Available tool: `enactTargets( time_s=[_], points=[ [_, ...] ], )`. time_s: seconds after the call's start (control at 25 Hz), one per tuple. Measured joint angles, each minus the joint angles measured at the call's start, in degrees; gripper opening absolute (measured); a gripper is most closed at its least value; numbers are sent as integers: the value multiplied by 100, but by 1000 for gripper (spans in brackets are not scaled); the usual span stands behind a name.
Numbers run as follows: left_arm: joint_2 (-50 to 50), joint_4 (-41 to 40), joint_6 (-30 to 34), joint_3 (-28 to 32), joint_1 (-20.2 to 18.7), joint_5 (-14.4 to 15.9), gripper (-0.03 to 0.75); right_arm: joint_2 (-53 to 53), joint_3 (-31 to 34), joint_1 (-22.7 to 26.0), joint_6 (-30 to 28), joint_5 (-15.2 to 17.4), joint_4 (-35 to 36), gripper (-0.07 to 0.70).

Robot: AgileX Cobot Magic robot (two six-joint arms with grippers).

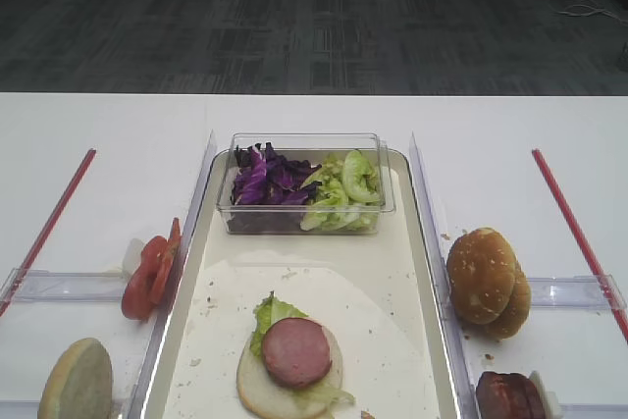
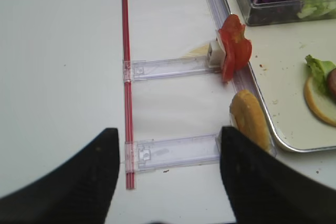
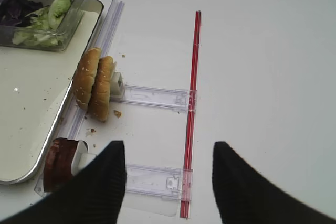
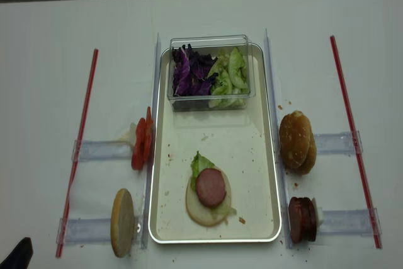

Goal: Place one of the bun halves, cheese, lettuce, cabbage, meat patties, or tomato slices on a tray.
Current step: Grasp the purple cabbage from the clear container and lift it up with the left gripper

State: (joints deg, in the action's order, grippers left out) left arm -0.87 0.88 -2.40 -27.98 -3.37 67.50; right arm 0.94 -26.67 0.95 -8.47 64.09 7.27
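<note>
Exterior high: meat patty (image 1: 295, 351) on bun half (image 1: 257, 386).

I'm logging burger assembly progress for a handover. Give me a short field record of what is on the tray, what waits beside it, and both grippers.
tray: holds a bun half with lettuce and a meat patty on top
clear tub: at the tray's far end, with cabbage and green leaves
left of tray: tomato slices; one bun half on edge
right of tray: two bun halves; meat patties on edge
left gripper: open, empty
right gripper: open, empty
</note>
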Motion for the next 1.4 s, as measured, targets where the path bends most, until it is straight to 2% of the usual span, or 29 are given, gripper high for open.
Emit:
enactTargets(
  time_s=[1.4],
  points=[
    [0,0,0,0,0,0,428,0,0,0,-10,10,0,387]
  ],
)
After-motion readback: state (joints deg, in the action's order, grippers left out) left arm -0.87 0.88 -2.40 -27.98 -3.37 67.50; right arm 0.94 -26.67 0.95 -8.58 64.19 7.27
